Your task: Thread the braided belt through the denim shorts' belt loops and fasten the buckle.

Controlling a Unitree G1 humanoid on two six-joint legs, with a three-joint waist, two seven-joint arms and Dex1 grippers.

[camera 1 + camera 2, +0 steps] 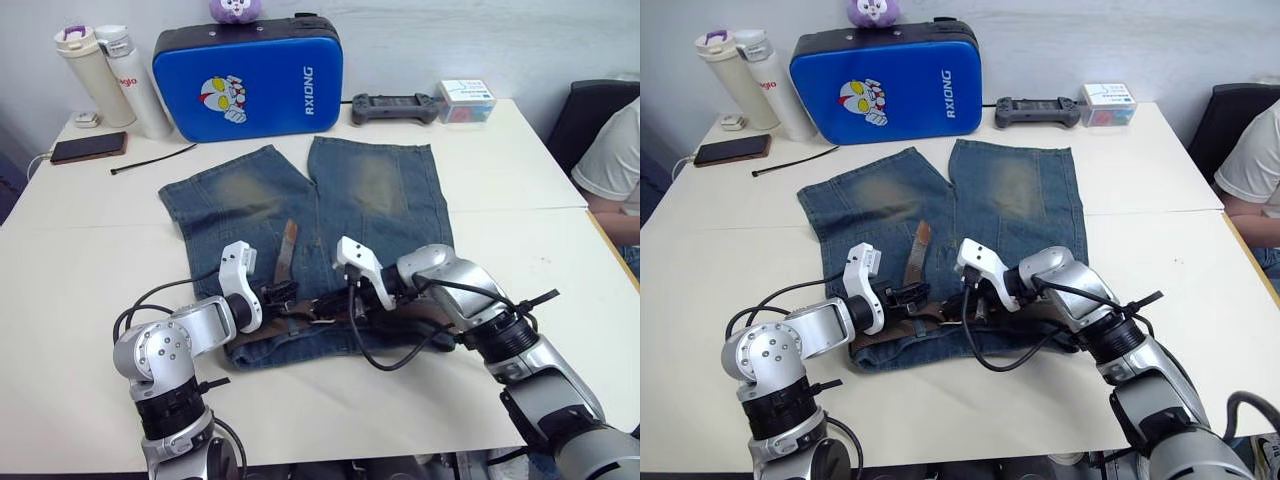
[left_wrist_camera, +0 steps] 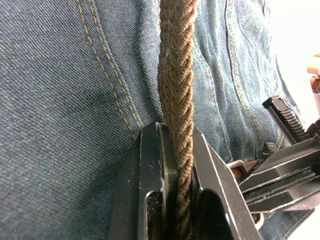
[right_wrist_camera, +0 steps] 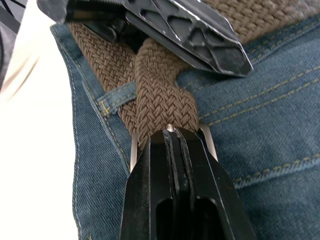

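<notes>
Your left tool (image 2: 175, 200) pinches the brown braided belt (image 3: 160, 105); your right tool (image 3: 175, 145) clamps the silver buckle (image 3: 207, 142), lower centre, over faded denim shorts (image 1: 300, 200).

White table (image 1: 90, 250): denim shorts (image 1: 240, 195), blue case (image 1: 250, 80), phone (image 1: 88, 148), two bottles (image 1: 110, 80), controller (image 1: 393, 108).

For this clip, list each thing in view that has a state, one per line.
braided belt: along the waistband, tan tip lying loose up the shorts
denim shorts: flat on the table
buckle: at right jaws
left gripper: shut on belt
right gripper: shut at buckle
</notes>
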